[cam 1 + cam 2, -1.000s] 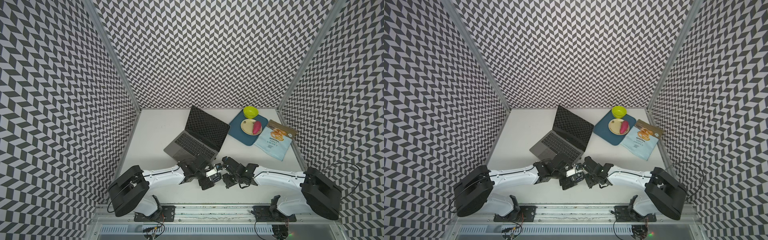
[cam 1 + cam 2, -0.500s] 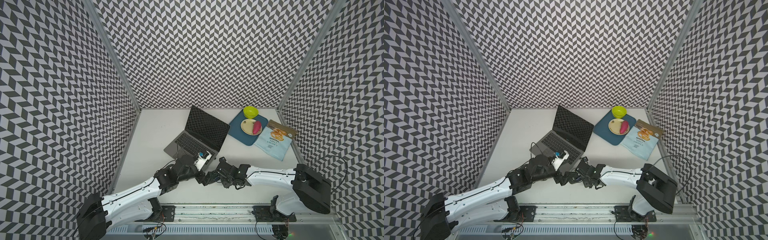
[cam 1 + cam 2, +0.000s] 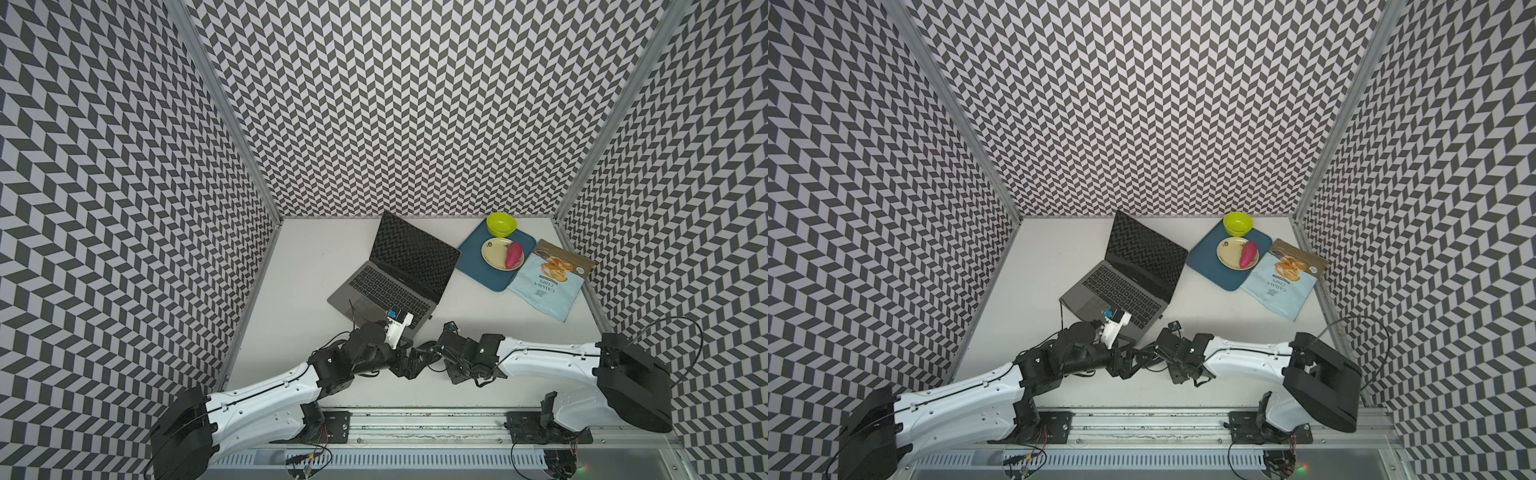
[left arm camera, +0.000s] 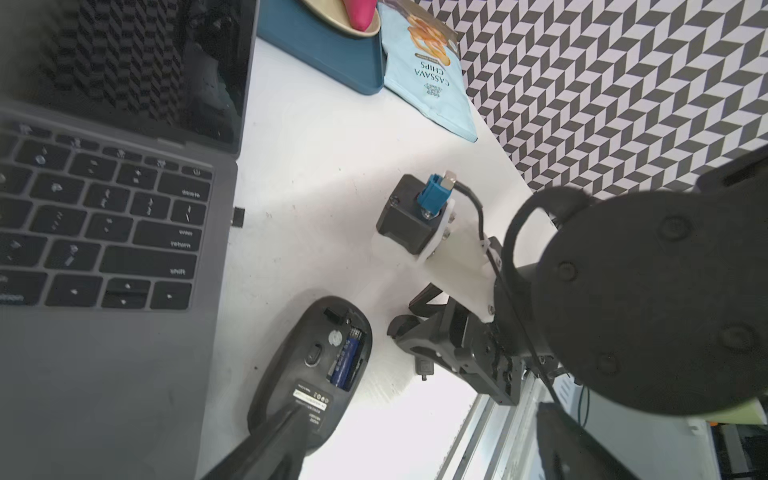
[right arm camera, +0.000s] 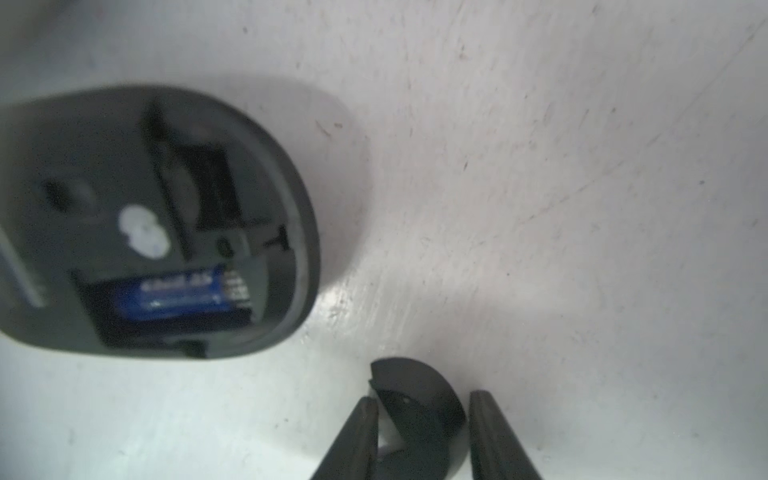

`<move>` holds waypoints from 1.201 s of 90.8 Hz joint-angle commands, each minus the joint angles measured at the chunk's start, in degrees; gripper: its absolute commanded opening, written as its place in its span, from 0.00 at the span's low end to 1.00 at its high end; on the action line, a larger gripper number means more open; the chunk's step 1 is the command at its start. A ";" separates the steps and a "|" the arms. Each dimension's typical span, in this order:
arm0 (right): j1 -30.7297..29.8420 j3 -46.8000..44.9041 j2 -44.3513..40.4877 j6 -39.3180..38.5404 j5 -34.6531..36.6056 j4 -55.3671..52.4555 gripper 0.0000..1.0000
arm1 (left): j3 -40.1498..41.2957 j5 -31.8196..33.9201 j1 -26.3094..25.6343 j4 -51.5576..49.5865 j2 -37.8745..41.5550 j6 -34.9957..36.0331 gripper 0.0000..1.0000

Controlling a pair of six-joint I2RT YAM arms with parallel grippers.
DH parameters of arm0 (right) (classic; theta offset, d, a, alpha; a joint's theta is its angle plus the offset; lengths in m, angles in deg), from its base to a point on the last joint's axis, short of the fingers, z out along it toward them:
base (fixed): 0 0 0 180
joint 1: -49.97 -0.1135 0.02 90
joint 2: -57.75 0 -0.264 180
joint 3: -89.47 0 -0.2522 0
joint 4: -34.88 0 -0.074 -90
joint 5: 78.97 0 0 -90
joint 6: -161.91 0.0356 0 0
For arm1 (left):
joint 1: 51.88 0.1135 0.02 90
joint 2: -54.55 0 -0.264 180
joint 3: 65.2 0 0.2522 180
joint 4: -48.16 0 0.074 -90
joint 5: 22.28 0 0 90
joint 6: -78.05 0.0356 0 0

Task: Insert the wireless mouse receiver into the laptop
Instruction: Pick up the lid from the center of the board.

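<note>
Looking down on the white bench (image 3: 316,266), you find the open laptop (image 3: 390,286) set at an angle near its middle. Your left fingers (image 4: 266,449) hover over the upturned mouse (image 4: 316,353) and your right fingers (image 5: 357,440) flank the curved cover (image 5: 415,399); the left pair isn't clenched, but whether the right pair is, you cannot tell. The wireless mouse receiver (image 4: 237,217) juts from the laptop's side edge by the return key.

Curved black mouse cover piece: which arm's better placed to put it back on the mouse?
Right, likely: the right fingers straddle the curved black plastic cover, beside the upturned oval black mouse with its battery bay open. The left finger is held above the mouse, better for steadying.
</note>
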 commanded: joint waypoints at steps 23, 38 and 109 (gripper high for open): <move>-0.33 -3.57 1.30 4.13 -8.08 -3.03 0.20 | 6.89 -5.36 -5.09 14.77 -5.79 -20.35 0.83; 0.91 -4.49 0.77 3.86 -12.27 -0.03 0.20 | 4.47 -7.32 -5.98 15.93 -12.17 -21.62 0.75; 1.86 -5.23 -1.90 5.89 -20.24 5.60 0.20 | -1.49 -16.50 -5.98 21.84 -33.56 -20.81 0.35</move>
